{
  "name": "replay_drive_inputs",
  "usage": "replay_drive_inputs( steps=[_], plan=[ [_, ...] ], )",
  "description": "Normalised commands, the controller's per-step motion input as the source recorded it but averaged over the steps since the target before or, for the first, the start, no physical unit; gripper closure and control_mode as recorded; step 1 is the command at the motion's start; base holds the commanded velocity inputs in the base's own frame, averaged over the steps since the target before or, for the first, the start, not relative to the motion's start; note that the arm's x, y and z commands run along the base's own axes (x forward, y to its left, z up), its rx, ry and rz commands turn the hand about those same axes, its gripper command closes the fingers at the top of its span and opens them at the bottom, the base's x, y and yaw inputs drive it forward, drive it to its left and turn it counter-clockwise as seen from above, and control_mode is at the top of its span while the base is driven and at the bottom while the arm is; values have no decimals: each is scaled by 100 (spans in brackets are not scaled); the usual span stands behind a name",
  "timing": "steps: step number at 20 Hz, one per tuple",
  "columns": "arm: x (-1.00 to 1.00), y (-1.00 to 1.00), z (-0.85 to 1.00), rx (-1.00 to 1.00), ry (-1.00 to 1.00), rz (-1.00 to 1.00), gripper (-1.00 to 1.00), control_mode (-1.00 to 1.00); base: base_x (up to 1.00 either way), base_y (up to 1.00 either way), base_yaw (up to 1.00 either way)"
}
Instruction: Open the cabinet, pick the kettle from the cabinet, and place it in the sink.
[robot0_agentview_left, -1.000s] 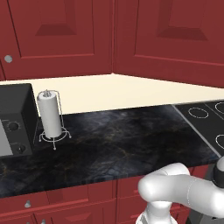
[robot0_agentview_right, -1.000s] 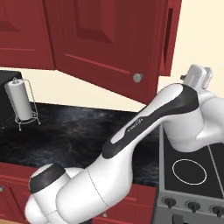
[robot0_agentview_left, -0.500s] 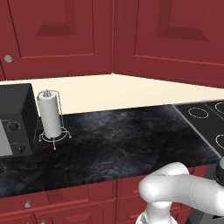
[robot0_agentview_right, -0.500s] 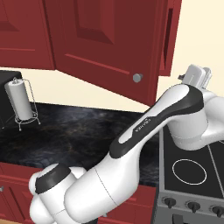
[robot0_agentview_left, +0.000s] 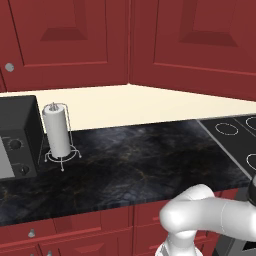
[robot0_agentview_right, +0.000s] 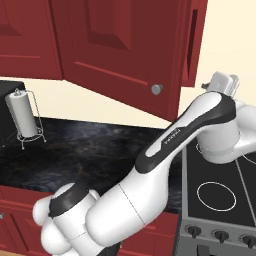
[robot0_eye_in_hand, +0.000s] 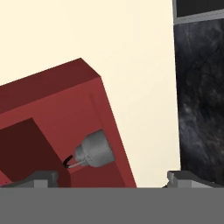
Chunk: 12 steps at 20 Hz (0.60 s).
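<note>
The closed cabinet door's knob sits right between and just past the end effector (robot0_eye_in_hand: 113, 178) fingertips (robot0_eye_in_hand: 43, 178) in the hand view. It's tucked near the cabinet's edge, with bare cream wall beside it and the dark worktop (robot0_eye_in_hand: 201, 96) off to the side. End effector is spread wide, holding and touching nothing.

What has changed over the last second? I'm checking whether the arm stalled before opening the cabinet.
The arm swung slightly rightward at its elbow. The gripper stays open, holding nothing. The cabinet door stays closed, and the paper towel holder has not moved.
</note>
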Motion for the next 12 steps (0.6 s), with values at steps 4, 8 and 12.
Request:
replay_drive_inputs(
  steps=[4,8,12],
  plan=[
    [29,0,-1,4,7,1,-100,-100,0,0,0],
    [22,-3,-1,7,7,2,-100,-100,0,0,0],
    [18,-3,-3,8,7,1,-100,-100,0,0,0]
  ],
)
